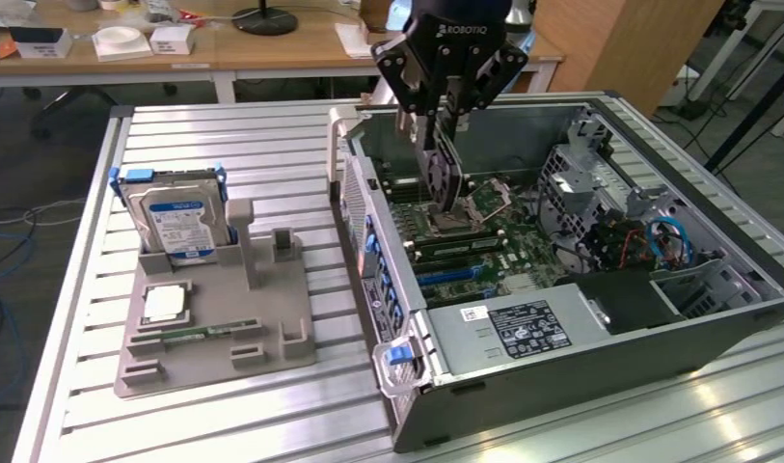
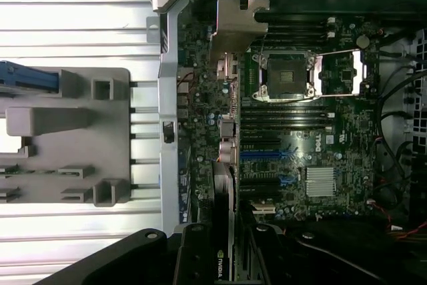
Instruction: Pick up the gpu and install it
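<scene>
In the exterior view my black gripper (image 1: 438,123) hangs over the open computer case (image 1: 598,318), shut on the gpu (image 1: 441,174). The thin dark card hangs edge-down from the fingers, above the motherboard (image 1: 475,253) near the case's rear wall. In the wrist view the gpu (image 2: 225,158) shows edge-on, its metal bracket (image 2: 237,25) at the far end and an NVIDIA mark near my gripper (image 2: 225,258). It lies across the board beside the blue slots (image 2: 267,155) and the CPU socket (image 2: 288,75). Whether its edge touches a slot is hidden.
A grey fixture (image 1: 283,333) on the slatted metal table (image 1: 237,135) holds a silver hard drive with blue rails (image 1: 173,220), a small chip (image 1: 167,304) and a narrow green memory stick (image 1: 199,335). The case's drive cage (image 1: 584,174) and cables (image 1: 662,236) stand on the exterior view's right.
</scene>
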